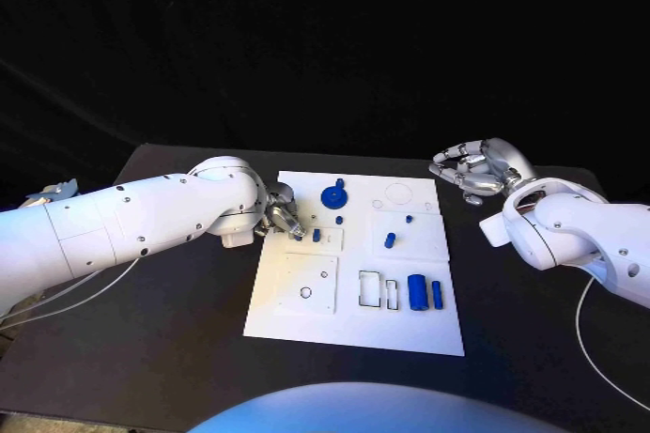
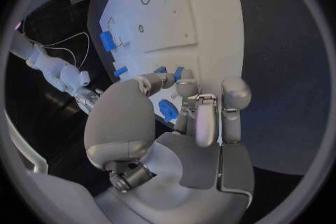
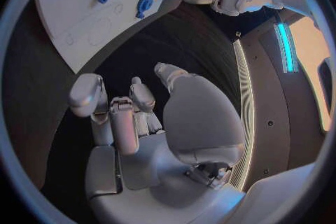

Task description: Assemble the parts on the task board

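Note:
The white task board lies mid-table with blue parts on it. A round disc sits at its back, and a small peg lies just beside my left hand. That hand hovers at the board's left edge with bent fingers apart, holding nothing. The peg and disc show close to its fingertips. Another peg stands mid-board, and a thick cylinder and a slim one lie at the right. My right hand hangs off the board's back right corner, loosely curled and holding nothing.
Outlined recesses and a raised square plate occupy the board's near half. Black table surrounds the board on all sides. Cables trail below my left arm.

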Action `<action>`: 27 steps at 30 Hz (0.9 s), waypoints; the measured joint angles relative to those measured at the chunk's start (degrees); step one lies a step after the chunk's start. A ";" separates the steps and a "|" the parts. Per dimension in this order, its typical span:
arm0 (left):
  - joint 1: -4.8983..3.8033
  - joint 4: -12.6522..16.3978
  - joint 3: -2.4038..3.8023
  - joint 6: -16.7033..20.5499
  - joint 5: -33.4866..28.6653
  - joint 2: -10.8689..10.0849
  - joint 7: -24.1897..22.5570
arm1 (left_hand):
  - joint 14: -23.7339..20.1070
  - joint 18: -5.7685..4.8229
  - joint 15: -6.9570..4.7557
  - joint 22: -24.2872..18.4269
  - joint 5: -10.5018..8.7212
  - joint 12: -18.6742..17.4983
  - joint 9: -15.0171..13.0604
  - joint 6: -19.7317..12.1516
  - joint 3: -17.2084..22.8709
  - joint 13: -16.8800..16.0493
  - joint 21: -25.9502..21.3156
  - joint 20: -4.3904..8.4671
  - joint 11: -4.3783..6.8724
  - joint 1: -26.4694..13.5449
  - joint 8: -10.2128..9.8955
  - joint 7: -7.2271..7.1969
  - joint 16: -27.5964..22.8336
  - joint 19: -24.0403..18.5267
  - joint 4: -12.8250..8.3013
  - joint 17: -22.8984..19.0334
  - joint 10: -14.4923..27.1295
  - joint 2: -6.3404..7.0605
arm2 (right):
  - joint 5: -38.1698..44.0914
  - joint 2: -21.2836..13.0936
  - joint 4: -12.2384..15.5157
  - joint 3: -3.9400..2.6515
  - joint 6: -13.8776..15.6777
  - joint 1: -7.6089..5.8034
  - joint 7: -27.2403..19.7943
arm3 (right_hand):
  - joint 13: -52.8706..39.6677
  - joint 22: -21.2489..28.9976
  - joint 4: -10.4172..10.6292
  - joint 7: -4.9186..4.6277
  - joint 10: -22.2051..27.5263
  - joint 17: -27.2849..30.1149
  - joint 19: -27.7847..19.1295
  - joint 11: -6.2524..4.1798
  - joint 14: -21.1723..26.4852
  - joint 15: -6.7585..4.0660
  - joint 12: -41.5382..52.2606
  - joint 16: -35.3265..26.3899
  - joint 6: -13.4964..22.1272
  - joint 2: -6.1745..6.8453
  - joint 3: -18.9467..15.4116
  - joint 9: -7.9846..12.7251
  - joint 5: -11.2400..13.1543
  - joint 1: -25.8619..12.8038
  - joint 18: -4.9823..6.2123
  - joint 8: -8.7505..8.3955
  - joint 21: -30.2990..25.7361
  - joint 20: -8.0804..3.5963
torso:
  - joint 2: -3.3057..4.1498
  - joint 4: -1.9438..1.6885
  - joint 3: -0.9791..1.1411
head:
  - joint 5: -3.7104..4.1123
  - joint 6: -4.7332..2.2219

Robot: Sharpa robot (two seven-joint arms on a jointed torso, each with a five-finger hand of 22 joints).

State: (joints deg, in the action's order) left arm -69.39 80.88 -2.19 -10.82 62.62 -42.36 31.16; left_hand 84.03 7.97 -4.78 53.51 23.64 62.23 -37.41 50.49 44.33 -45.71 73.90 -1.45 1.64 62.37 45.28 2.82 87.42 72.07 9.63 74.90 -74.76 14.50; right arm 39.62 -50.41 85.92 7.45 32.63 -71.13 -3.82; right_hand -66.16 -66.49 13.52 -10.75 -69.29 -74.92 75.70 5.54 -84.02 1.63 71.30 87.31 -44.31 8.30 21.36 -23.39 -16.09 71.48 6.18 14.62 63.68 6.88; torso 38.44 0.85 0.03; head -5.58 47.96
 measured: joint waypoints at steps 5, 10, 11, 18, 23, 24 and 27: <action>0.04 -0.08 0.00 0.10 -0.06 -0.11 0.12 | 0.03 0.00 -0.03 -0.16 -0.34 0.00 1.27 0.24 -2.31 -0.07 -0.22 0.04 0.34 -2.85 -0.03 -1.05 0.00 0.03 0.70 0.00 0.34 0.29 | 0.00 -0.01 -0.01 0.00 0.00 0.00 -0.01 | 0.11 0.10 0.00 0.00 0.00 0.00 0.00 0.00 0.22 -0.21 0.00 0.00 0.00 0.00 0.00 0.08 0.00 0.00 0.00 0.00 -0.24 0.00 | -0.02 -0.01 0.00 | 0.07 -0.13; 0.10 -0.02 0.05 0.23 -0.13 -0.22 0.16 | 0.03 0.00 -0.03 -0.21 -0.33 0.31 2.16 0.87 -7.40 -0.51 -0.43 0.22 0.43 -2.89 -0.71 -0.99 0.00 0.22 3.86 0.00 0.42 0.35 | 0.00 -0.05 -0.03 0.00 0.00 0.00 -0.02 | 0.11 0.10 0.00 0.00 0.00 0.01 0.00 0.00 0.21 -0.21 0.00 0.00 0.00 0.00 0.00 0.08 0.00 0.00 0.00 0.00 -0.23 0.00 | -0.02 0.01 -0.02 | 0.15 -0.24; 0.11 0.01 0.06 0.26 -0.14 -0.25 0.16 | 0.03 0.00 -0.03 -0.17 -0.33 0.32 2.21 0.87 -7.91 -0.59 -0.43 0.22 0.43 -2.89 -0.71 -1.01 0.00 0.22 4.08 0.00 0.42 0.35 | 0.00 -0.05 -0.03 0.00 0.00 0.00 -0.02 | 0.11 0.09 0.00 0.00 0.00 0.00 0.00 0.00 0.21 -0.21 0.00 0.00 0.00 0.00 0.00 0.08 0.00 0.00 0.00 0.00 -0.23 0.00 | -0.01 0.02 -0.02 | 0.15 -0.24; 0.20 0.23 0.09 0.56 -0.25 -0.60 0.18 | 0.03 -0.07 -0.03 0.23 -0.33 0.68 2.78 1.06 -12.53 -0.96 -0.43 0.21 0.42 -2.89 -0.72 -0.81 0.00 0.64 6.72 0.00 0.42 0.35 | -0.01 -0.09 -0.03 0.00 0.00 0.02 -0.02 | 0.11 0.09 0.00 0.00 0.00 0.01 0.00 0.00 0.21 -0.21 0.00 0.00 0.00 0.00 0.00 0.08 0.00 0.00 0.00 0.00 -0.23 0.00 | 0.00 0.03 -0.02 | 0.20 -0.26; 0.23 0.44 0.14 0.92 -0.32 -0.93 0.30 | 0.03 -0.91 -0.03 0.34 -0.33 0.78 2.92 1.25 -14.63 -1.22 -0.42 0.22 0.42 -3.44 -0.72 -0.99 0.00 0.64 7.05 0.00 0.42 -0.20 | -0.01 -0.10 -0.04 0.00 0.00 0.02 -0.03 | 0.10 0.09 0.00 0.00 0.00 0.01 0.00 0.00 0.21 -0.21 0.00 0.00 0.00 0.00 0.00 0.08 0.00 0.00 0.00 0.00 -0.23 0.00 | 0.00 -0.01 -0.02 | 0.35 -0.20; 0.23 0.51 0.15 1.00 -0.32 -1.04 0.33 | 0.03 -0.91 -0.03 0.34 -0.33 0.99 2.93 1.24 -14.96 -1.23 -0.42 0.21 0.52 -3.65 -0.72 -0.99 0.19 0.64 7.05 0.00 0.33 -0.42 | -0.01 -0.10 -0.04 0.00 0.00 0.02 -0.03 | 0.10 0.09 0.00 0.00 0.00 0.01 0.00 0.00 0.21 -0.21 0.00 0.00 0.00 0.00 0.00 0.08 0.00 0.00 0.00 0.00 -0.23 0.00 | -0.01 -0.01 -0.02 | 0.36 -0.20; 0.24 0.81 0.28 1.22 -0.35 -1.44 0.40 | 0.03 -0.91 -0.03 0.34 -0.33 0.99 2.96 1.45 -15.22 -1.34 -0.42 0.22 0.61 -3.65 -0.72 -0.79 0.25 0.64 7.12 0.00 0.19 -0.41 | -0.01 -0.10 -0.05 0.00 0.00 0.03 -0.04 | 0.10 0.09 0.00 0.00 0.00 0.01 0.00 0.00 0.21 -0.21 0.00 0.00 0.00 0.00 0.00 0.08 0.00 0.00 0.00 0.00 -0.23 0.00 | -0.03 -0.01 -0.02 | 0.41 -0.25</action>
State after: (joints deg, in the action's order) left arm -69.15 81.69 -1.90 -9.59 62.27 -43.81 31.57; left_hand 84.06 7.06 -4.81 53.85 23.31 63.23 -34.45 51.94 29.12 -47.05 73.48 -1.24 2.25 58.72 44.56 2.03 87.67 72.71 16.75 74.90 -74.57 14.09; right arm 39.61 -50.52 85.87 7.45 32.63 -71.10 -3.86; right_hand -66.06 -66.40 13.52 -10.75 -69.29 -74.91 75.70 5.54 -83.81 1.42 71.30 87.31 -44.31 8.30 21.36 -23.31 -16.09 71.48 6.18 14.61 63.45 6.88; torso 38.41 0.83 0.01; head -5.17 47.70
